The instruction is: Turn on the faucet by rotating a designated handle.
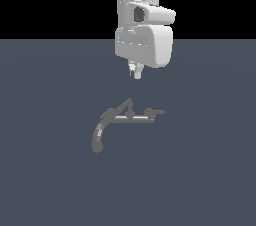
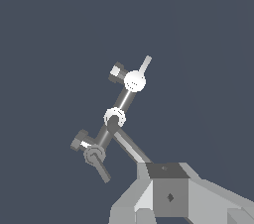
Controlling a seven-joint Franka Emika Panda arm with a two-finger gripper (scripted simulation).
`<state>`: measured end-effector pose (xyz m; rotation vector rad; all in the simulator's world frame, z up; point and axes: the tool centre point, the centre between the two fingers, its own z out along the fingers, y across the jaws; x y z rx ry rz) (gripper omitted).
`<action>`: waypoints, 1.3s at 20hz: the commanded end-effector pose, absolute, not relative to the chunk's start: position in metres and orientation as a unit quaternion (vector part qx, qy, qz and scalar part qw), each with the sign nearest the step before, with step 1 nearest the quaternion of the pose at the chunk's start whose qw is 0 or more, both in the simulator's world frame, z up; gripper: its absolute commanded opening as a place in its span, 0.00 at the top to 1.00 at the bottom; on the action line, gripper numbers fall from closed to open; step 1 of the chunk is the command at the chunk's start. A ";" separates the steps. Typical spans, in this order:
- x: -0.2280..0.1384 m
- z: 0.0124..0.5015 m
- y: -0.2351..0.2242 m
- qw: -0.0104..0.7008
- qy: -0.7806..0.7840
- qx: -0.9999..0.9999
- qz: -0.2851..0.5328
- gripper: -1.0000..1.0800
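White hand (image 1: 135, 73) above faucet (image 1: 125, 118), fingers nearly together, holding nothing, clear of handle (image 1: 155, 112)

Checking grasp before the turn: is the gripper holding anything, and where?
Nothing is held. The gripper hangs above the faucet, apart from it.

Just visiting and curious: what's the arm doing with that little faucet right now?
Gripper hovering above faucet, not touching; fingers close together, open or shut unclear. Handle untouched at the exterior view's right end. Nothing in the way.
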<state>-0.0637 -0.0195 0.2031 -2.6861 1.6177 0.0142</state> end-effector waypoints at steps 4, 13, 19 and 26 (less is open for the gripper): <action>-0.040 0.167 -0.035 0.002 0.573 -0.819 0.003 1.00; -0.007 0.107 -0.070 0.000 0.663 -0.749 0.001 1.00; 0.006 0.079 -0.090 -0.001 0.704 -0.710 0.000 1.00; 0.014 0.062 -0.103 -0.001 0.728 -0.685 0.000 1.00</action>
